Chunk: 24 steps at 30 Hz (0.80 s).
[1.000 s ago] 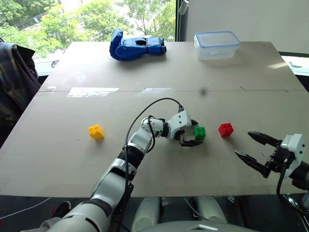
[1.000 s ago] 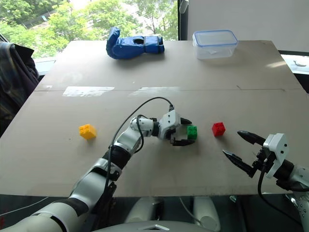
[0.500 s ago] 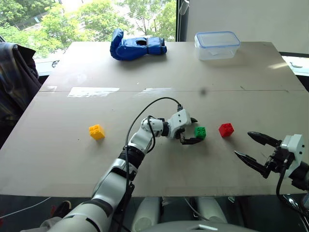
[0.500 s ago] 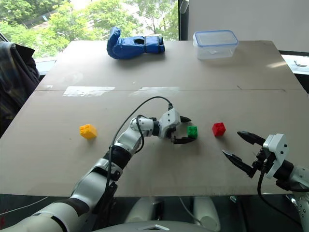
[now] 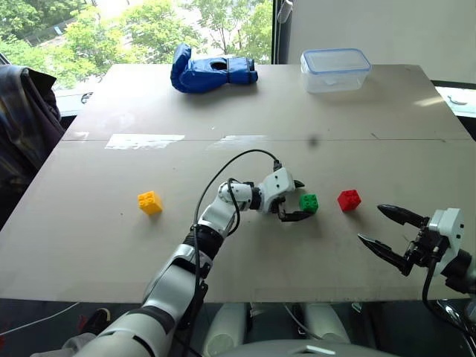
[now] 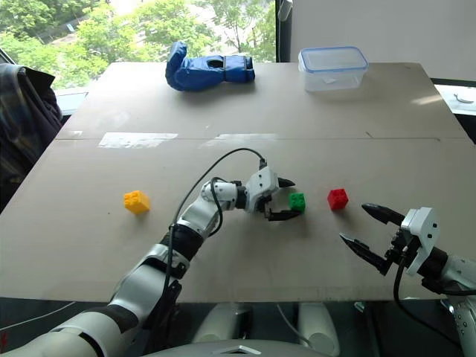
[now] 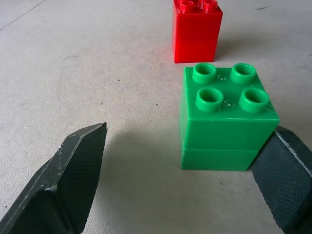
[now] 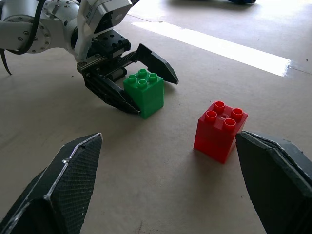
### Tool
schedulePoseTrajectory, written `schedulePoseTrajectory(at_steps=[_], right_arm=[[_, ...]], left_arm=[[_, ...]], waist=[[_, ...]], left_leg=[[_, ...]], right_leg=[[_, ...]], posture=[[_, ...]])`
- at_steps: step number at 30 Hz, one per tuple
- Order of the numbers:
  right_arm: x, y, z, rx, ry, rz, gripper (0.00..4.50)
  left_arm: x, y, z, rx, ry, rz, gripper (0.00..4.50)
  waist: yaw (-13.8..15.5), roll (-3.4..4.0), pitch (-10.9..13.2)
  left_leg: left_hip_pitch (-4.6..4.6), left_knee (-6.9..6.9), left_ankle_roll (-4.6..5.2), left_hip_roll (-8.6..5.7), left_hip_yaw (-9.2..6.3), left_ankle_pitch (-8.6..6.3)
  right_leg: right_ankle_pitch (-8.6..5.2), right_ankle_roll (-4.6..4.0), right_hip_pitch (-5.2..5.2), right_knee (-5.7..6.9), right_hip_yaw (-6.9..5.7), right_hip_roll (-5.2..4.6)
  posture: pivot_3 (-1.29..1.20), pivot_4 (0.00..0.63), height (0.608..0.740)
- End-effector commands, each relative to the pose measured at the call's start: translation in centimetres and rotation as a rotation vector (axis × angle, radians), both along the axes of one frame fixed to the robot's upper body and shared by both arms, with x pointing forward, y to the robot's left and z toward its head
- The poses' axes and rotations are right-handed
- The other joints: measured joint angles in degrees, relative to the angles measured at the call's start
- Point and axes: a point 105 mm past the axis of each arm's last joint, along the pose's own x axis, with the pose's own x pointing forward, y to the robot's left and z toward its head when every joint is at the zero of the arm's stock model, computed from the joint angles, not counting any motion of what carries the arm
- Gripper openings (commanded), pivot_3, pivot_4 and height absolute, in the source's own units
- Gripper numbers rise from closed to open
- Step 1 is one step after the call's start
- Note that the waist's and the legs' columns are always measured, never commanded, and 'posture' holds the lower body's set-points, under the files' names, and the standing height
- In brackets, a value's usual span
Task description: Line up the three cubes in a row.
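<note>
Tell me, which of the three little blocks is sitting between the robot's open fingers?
The green cube: it sits between the open fingers of the left gripper. The red cube stands just beyond it, and the yellow cube stands far off alone.

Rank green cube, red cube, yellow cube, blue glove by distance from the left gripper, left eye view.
1. green cube: between the open fingers of the left gripper.
2. red cube: just right of the green.
3. yellow cube: far left, same row.
4. blue glove: table's far edge.
</note>
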Motion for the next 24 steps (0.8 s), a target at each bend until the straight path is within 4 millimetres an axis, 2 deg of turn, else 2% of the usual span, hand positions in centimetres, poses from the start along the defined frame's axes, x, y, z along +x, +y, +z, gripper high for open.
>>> schedulePoseTrajectory(at_steps=[1, 4, 6, 11, 14, 16, 18, 21, 23, 24], right_arm=[[0.0, -0.1, 0.8, -0.007, -0.041, 0.010, 4.50], [-0.1, 0.0, 0.7, -0.010, -0.039, 0.017, 4.50], [-0.1, 0.0, 0.7, -0.010, -0.038, 0.022, 4.50], [0.0, 0.3, 0.8, -0.007, -0.040, 0.045, 4.50], [0.2, 1.1, 1.4, 0.000, -0.058, 0.088, 4.50], [0.7, 1.7, 2.0, 0.013, -0.071, 0.096, 4.50], [1.3, 2.6, 3.1, 0.042, -0.097, 0.127, 4.50], [2.0, 4.4, 4.8, 0.097, -0.129, 0.199, 4.50], [2.3, 5.3, 5.4, 0.110, -0.131, 0.248, 4.50], [2.4, 5.7, 5.4, 0.107, -0.126, 0.268, 4.50]], left_arm=[[-0.9, 0.2, 0.6, -0.029, -0.003, -0.051, 4.45], [-2.6, 0.5, 1.8, -0.040, -0.001, -0.138, 4.45], [-3.3, 1.4, 2.3, -0.015, -0.008, -0.162, 4.45], [-3.3, 4.1, 3.5, 0.044, -0.122, -0.101, 4.45], [-3.8, 5.8, 7.0, -0.105, -0.181, 0.013, 4.45], [-4.2, 6.8, 8.6, -0.199, -0.196, 0.108, 4.45], [-4.7, 7.7, 9.4, -0.268, -0.207, 0.230, 4.45], [-4.4, 10.0, 10.0, -0.324, -0.257, 0.541, 4.45], [-4.1, 11.9, 10.3, -0.291, -0.326, 0.749, 4.45], [-3.8, 12.9, 9.9, -0.282, -0.300, 0.837, 4.45]], waist=[[-0.1, 0.00, 0.0], [-0.3, 0.02, 0.0], [-0.2, 0.04, 0.0], [0.0, 0.05, 0.0], [-0.3, 0.07, 0.0], [-0.3, 0.09, 0.0], [-0.2, 0.10, 0.0], [-0.1, 0.13, 0.0], [0.3, 0.10, 0.0], [0.5, 0.09, 0.0]], left_leg=[[0.00, 0.00, 0.00, 0.00, 0.00, 0.00], [-0.01, 0.00, 0.00, 0.03, 0.00, 0.00], [-0.02, -0.01, -0.01, 0.08, -0.01, 0.00], [-0.02, 0.00, 0.00, 0.13, -0.03, 0.00], [-0.03, 0.00, -0.01, 0.18, -0.02, 0.00], [-0.04, -0.01, -0.01, 0.26, -0.05, 0.00], [-0.03, -0.01, -0.02, 0.28, -0.05, 0.00], [-0.02, -0.01, -0.02, 0.27, -0.01, 0.00], [-0.04, -0.01, -0.02, 0.27, -0.08, 0.00], [-0.07, 0.00, -0.02, 0.25, -0.17, 0.01]], right_leg=[[0.00, 0.00, 0.00, 0.00, 0.00, 0.00], [0.00, 0.00, -0.01, -0.01, 0.01, 0.01], [0.00, 0.00, -0.02, -0.01, 0.01, 0.01], [0.00, 0.00, -0.02, 0.00, 0.00, -0.01], [0.00, 0.00, -0.03, -0.04, 0.03, -0.02], [0.00, -0.01, -0.03, -0.04, 0.00, -0.03], [0.00, -0.01, -0.03, -0.04, 0.02, -0.09], [0.00, -0.01, -0.02, -0.06, 0.06, -0.10], [0.00, 0.00, -0.02, -0.06, 0.06, -0.09], [0.00, -0.01, -0.01, -0.07, 0.05, -0.08]], posture=[[0.00, 0.150, 0.740], [0.00, 0.150, 0.740], [0.00, 0.150, 0.740], [0.00, 0.150, 0.740], [0.00, 0.150, 0.740], [0.00, 0.150, 0.740], [0.00, 0.150, 0.740], [0.00, 0.150, 0.740], [0.00, 0.150, 0.740], [0.00, 0.150, 0.740]])
